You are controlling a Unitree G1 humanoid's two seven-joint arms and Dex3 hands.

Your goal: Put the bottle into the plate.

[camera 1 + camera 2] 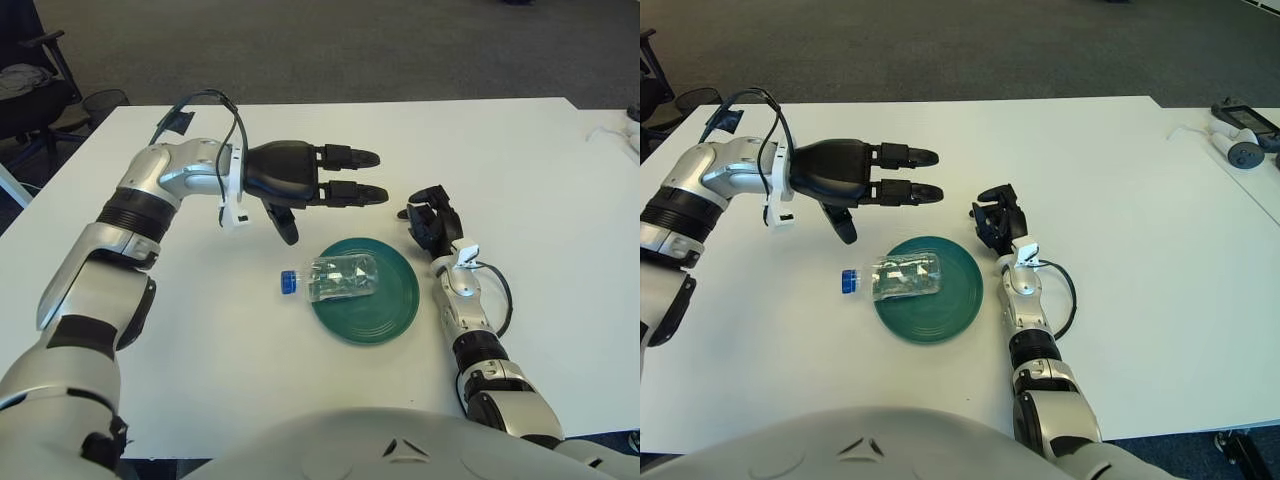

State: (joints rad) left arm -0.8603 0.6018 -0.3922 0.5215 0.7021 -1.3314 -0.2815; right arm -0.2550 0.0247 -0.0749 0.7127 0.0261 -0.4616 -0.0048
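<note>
On the white table (520, 160) I see the clear plastic bottle (340, 277) lying on its side across the left rim of the green plate (385, 300), its blue cap (288, 282) hanging outside. My left hand (330, 178) hovers beyond it, fingers spread and empty, so I judge the placing nearly done. My right hand (430, 218) shows beside the plate's right; I cannot tell its fingers. Both eye views show a white device (1240, 150) at the far right.

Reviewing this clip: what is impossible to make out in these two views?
- Bottle: clear wall blurs its contents and any label; how far it overhangs the plate rim is unclear.
- Right hand: dark curled fingers merge, so finger state is unreadable.
- Left hand: palm side hidden, faces down.
- Devices at right eye view's edge: cut off.
</note>
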